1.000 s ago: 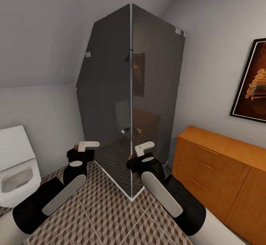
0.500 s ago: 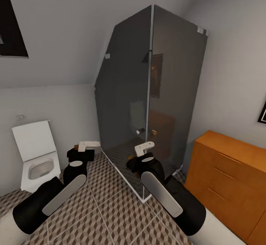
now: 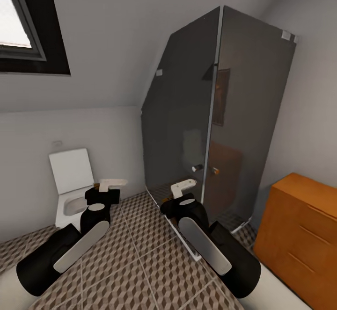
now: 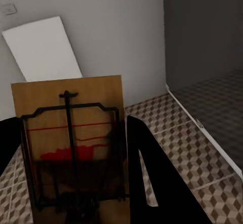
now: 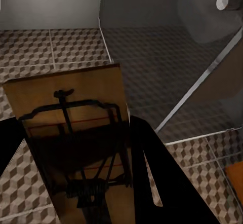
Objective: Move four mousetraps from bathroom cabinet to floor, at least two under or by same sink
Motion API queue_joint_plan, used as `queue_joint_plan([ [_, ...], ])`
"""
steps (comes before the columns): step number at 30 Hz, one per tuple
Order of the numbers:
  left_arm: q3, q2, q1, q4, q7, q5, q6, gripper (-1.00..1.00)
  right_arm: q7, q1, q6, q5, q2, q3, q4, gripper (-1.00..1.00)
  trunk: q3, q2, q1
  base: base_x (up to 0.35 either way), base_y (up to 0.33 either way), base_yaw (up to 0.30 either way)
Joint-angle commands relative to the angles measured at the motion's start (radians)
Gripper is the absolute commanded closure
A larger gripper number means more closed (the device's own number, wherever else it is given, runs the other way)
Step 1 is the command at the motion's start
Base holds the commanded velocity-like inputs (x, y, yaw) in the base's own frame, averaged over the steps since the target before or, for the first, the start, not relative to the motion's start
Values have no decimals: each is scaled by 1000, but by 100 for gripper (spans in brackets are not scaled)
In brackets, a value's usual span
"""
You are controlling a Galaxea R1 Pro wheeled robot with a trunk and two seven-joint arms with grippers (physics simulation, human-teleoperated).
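My left gripper (image 4: pixel 70 133) is shut on a mousetrap (image 4: pixel 76 97), a brown wooden board with black wire parts and red marks, held upright between the black fingers (image 4: pixel 147 173). My right gripper (image 5: pixel 73 138) is shut on a second mousetrap (image 5: pixel 71 89) in the same way. In the head view both arms reach forward side by side above the cube-patterned bathroom floor (image 3: pixel 140 263), the left gripper (image 3: pixel 105 189) toward the toilet and the right gripper (image 3: pixel 181 193) toward the shower corner. The orange-brown cabinet (image 3: pixel 299 235) stands at the right edge, its drawers shut.
A dark glass shower enclosure (image 3: pixel 220 113) with a white base rim stands straight ahead, close to the right arm. A white toilet (image 3: pixel 72 183) with its lid up sits against the left wall. A dark-framed window (image 3: pixel 23 20) is set in the sloped ceiling.
The whole picture has shifted right, so the camera has turned left. The window and the whole toilet have come into view and less of the cabinet shows. Both arms keep their pose.
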Motion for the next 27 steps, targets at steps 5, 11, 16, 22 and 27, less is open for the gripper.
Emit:
queue_joint_plan([
  [5,-3,0,-1,-1,9,2,9,100,-10,-1,5,-11,1,2,-1,100,2,-1,0,0,0,281],
  [11,-3,-1,-1,-1,9,2,9,100,-10,-1,5,-11,1,20,-1,100,4,-1,0,0,0,281],
  [16,-3,-1,-1,-1,9,2,9,100,-10,-1,5,-10,1,39,0,100,6,-1,0,0,0,284],
  [22,-3,-2,-1,0,9,3,9,100,-9,-1,-9,-10,0,47,2,100,8,-1,0,0,0,287],
  [27,-2,-2,-1,1,9,3,9,100,-9,-1,-18,-10,0,49,4,100,8,-1,0,0,0,289],
])
